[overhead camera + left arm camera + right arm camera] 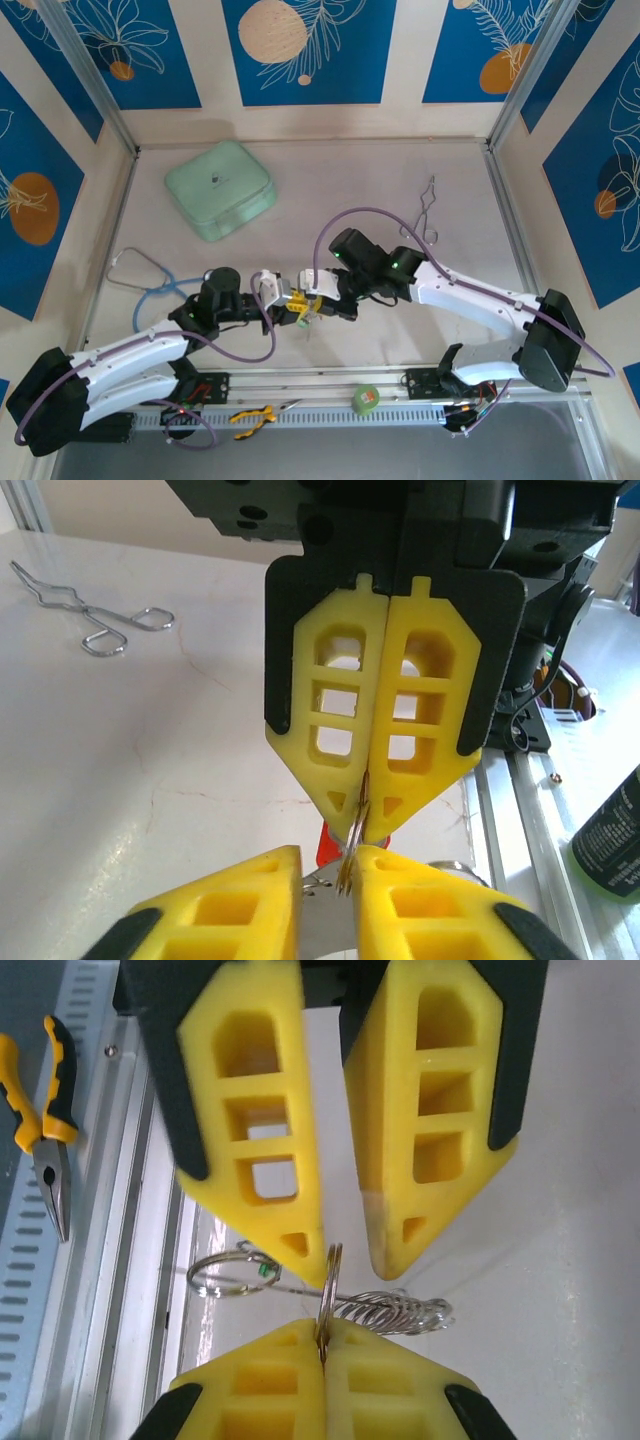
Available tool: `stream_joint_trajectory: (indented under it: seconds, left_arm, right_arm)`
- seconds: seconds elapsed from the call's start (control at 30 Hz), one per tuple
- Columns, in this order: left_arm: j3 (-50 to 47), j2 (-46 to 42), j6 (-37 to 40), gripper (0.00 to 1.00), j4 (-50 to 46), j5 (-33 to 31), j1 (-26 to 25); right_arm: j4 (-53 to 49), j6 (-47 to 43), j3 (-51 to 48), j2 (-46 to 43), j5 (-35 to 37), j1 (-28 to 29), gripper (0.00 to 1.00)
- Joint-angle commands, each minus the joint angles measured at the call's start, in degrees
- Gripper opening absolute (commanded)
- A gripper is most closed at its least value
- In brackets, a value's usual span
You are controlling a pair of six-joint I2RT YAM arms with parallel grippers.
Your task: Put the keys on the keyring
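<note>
My two grippers meet tip to tip near the table's front middle. My right gripper (pixel 318 304) (pixel 323 1328) (pixel 365 820) is shut on the keyring (pixel 330 1278) (pixel 350 868), a thin silver split ring seen edge-on. The ring's free edge sticks up between the fingers of my left gripper (pixel 290 299) (pixel 328 856) (pixel 350 1255), which stands open by a narrow gap. In the left wrist view the ring lies against its right finger. A red key head (pixel 325 843) shows just behind the ring. Below lie a silver coil (pixel 400 1312) and a second ring (pixel 222 1276) with a green speck (pixel 263 1272).
A mint-green case (pixel 220 188) sits at the back left and a blue stethoscope (pixel 150 285) at the left. Wire tongs (pixel 428 210) (pixel 90 620) lie at the back right. Yellow-handled pliers (pixel 250 415) (pixel 45 1110) and a dark can with a green end rest on the front rail.
</note>
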Motion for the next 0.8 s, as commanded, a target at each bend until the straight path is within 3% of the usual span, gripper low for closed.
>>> stream_joint_trajectory:
  seconds: [0.0,0.27,0.43,0.6,0.77]
  left_arm:
    - [2.34,0.04,1.73,0.15,-1.70,2.20,-0.09]
    - [2.19,0.01,1.74,0.10,-0.16,2.89,-0.14]
    - [0.65,-0.98,0.75,0.00,2.94,3.34,-0.17]
    - [-1.97,-2.19,-1.00,0.00,8.48,2.36,-0.11]
    - [-3.34,-2.59,-1.61,0.00,11.45,1.77,-0.13]
  right_arm:
    - [-2.99,-1.88,3.05,0.42,0.88,1.40,0.00]
    - [-2.24,-1.54,5.70,1.71,1.93,3.57,0.00]
    - [1.89,2.40,3.66,-0.87,1.05,1.91,0.01]
    - [10.54,8.14,-4.18,-6.57,-5.43,-2.75,0.21]
    - [14.20,11.34,-9.83,-9.45,-9.22,-5.51,0.21]
